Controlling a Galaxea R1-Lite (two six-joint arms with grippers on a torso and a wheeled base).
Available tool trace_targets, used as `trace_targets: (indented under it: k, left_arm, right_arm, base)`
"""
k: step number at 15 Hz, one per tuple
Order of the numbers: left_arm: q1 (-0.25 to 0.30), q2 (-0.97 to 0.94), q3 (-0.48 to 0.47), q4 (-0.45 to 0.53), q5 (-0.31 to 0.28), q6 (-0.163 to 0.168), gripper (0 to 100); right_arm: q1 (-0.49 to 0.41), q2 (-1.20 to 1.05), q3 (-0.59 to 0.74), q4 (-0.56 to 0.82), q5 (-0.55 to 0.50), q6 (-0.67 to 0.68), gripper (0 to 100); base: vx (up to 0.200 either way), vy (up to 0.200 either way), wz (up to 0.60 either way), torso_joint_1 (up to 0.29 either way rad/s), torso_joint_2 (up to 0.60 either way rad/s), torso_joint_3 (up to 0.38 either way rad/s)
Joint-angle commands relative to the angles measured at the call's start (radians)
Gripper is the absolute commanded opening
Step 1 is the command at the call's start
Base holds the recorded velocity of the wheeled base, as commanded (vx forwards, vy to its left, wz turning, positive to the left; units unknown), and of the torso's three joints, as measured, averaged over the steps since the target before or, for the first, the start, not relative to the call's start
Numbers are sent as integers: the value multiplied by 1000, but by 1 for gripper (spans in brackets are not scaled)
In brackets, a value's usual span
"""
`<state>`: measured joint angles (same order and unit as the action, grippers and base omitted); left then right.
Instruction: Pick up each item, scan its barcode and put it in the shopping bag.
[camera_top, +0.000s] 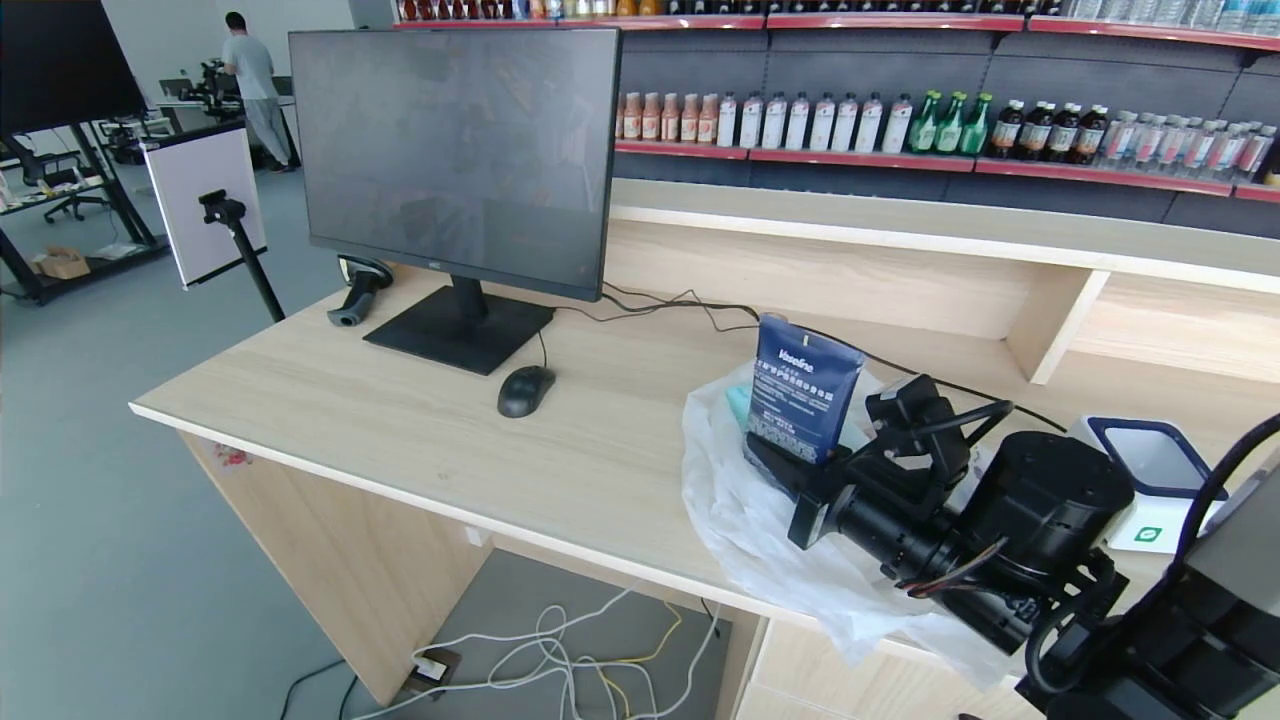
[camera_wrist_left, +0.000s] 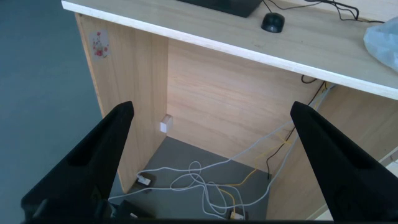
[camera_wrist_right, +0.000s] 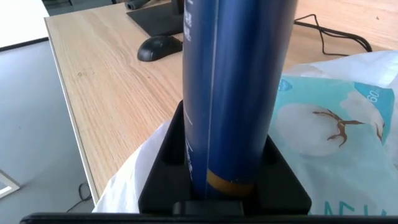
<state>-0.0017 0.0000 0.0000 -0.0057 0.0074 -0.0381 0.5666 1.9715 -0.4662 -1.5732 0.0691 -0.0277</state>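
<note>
My right gripper (camera_top: 785, 462) is clamping the blue pouch (camera_top: 805, 385) at its lower end, holding it upright over the shopping bag (camera_top: 735, 520) on the counter (camera_top: 400, 420). My left gripper (camera_wrist_left: 211, 112) is hanging spread wide, empty.

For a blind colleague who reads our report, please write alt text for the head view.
The right gripper holds a dark blue pouch upright over an open white shopping bag on a wooden counter. Farther left stand a dark monitor and a black mouse; a white scanner sits to the right.
</note>
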Motion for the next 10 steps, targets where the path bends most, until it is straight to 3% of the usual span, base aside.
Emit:
trace_targets:
  k: [1, 10]
  left_arm:
    - [0, 0, 0, 0, 0, 0, 100]
    - [0, 0, 0, 0, 0, -2, 100]
  right_arm:
    - [1, 29, 1, 2, 0, -5, 0]
    - [-1, 40, 18, 2, 0, -8, 0]
  base:
    - [0, 0, 0, 0, 0, 0]
    - [0, 0, 0, 0, 0, 0]
